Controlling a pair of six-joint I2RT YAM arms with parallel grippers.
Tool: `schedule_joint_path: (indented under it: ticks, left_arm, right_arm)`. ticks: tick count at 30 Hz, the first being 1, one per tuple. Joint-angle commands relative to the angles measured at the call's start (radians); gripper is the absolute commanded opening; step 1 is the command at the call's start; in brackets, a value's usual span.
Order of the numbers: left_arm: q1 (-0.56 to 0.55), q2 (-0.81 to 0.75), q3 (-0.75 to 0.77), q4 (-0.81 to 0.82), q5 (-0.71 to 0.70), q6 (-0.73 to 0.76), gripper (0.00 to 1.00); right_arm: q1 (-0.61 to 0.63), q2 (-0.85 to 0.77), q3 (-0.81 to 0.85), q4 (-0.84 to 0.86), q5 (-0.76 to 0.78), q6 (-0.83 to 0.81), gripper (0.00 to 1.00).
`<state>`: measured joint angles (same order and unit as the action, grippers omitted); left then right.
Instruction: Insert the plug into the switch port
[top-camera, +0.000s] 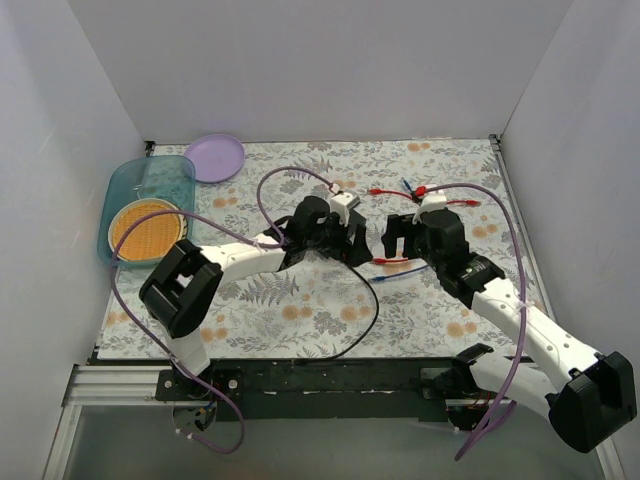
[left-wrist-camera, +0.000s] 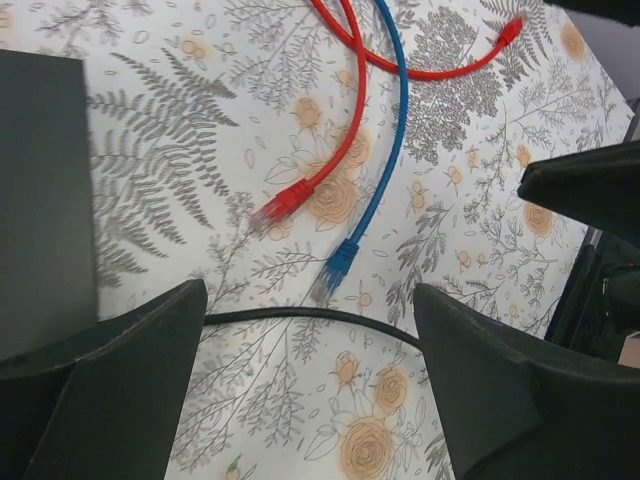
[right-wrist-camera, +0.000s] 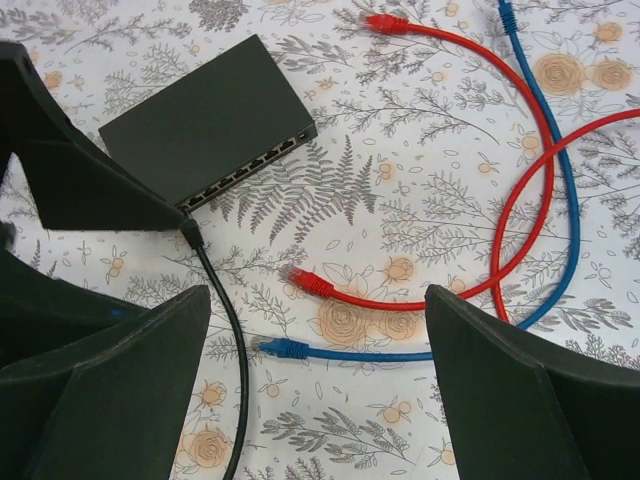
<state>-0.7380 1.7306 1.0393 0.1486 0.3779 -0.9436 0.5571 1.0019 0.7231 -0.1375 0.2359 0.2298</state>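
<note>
Black switch (right-wrist-camera: 210, 120) sits flat on the floral cloth (right-wrist-camera: 420, 130) mid-table, port row on its long side facing the right gripper (right-wrist-camera: 318, 295). One end port already has a black cable (right-wrist-camera: 240, 380) in it, and that cable trails off toward the near table edge.

Left gripper (left-wrist-camera: 307, 293): released, fingers wide, nothing between them but cloth and a stretch of the black cable. From its wrist cam the switch is at the frame's left edge, just beside the left finger. Contact or not, can't tell.

Right gripper: also released, fingers spread, nothing grasped. It hangs over the loose cable ends.

Red plug (right-wrist-camera: 310, 283) lies on the cloth near the port row but apart from it, tip pointing roughly toward the switch. Blue plug (right-wrist-camera: 285, 348) lies just beside it, a bit further from the switch. Neither is in a port. Both cables loop away and cross each other. A second red plug (right-wrist-camera: 385, 22) lies beyond the switch's far corner, well apart from the other two.

Top cam: both arms reach in to mid-table, grippers close together. At the far left corner are a purple plate (top-camera: 215, 157) and a teal tray (top-camera: 150, 180) holding an orange disc (top-camera: 147, 230).
</note>
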Motion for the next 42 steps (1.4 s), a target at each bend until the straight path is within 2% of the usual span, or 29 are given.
schedule_joint_path:
  ticks: [1, 7, 15, 21, 25, 30, 35, 39, 42]
  left_arm:
    - [-0.07, 0.058, 0.077, -0.033, -0.071, 0.041, 0.82]
    - [-0.158, 0.136, 0.119, -0.038, -0.151, 0.057, 0.81]
    - [-0.238, 0.219, 0.13, -0.006, -0.301, 0.095, 0.72]
    - [-0.264, 0.271, 0.12, 0.017, -0.358, 0.124, 0.63]
    - [-0.293, 0.294, 0.107, 0.031, -0.441, 0.166, 0.49]
    - [-0.337, 0.336, 0.085, 0.039, -0.56, 0.206, 0.39]
    - [-0.339, 0.382, 0.117, -0.001, -0.582, 0.204, 0.23]
    - [-0.339, 0.354, 0.159, -0.049, -0.597, 0.213, 0.0]
    - [-0.339, 0.313, 0.202, -0.084, -0.59, 0.22, 0.0]
  right_arm:
    - [-0.032, -0.045, 0.006, -0.02, 0.002, 0.034, 0.94]
    - [-0.074, -0.078, 0.006, -0.04, -0.009, 0.059, 0.93]
    - [-0.141, -0.129, 0.018, -0.065, -0.053, 0.06, 0.93]
    - [-0.167, -0.141, 0.024, -0.076, -0.073, 0.054, 0.93]
    - [-0.184, -0.149, 0.027, -0.079, -0.078, 0.048, 0.93]
    - [-0.206, -0.16, 0.03, -0.079, -0.089, 0.046, 0.93]
    - [-0.214, -0.169, 0.025, -0.079, -0.101, 0.045, 0.93]
    - [-0.215, -0.183, 0.024, -0.082, -0.099, 0.036, 0.93]
    - [-0.217, -0.193, 0.032, -0.085, -0.109, 0.026, 0.93]
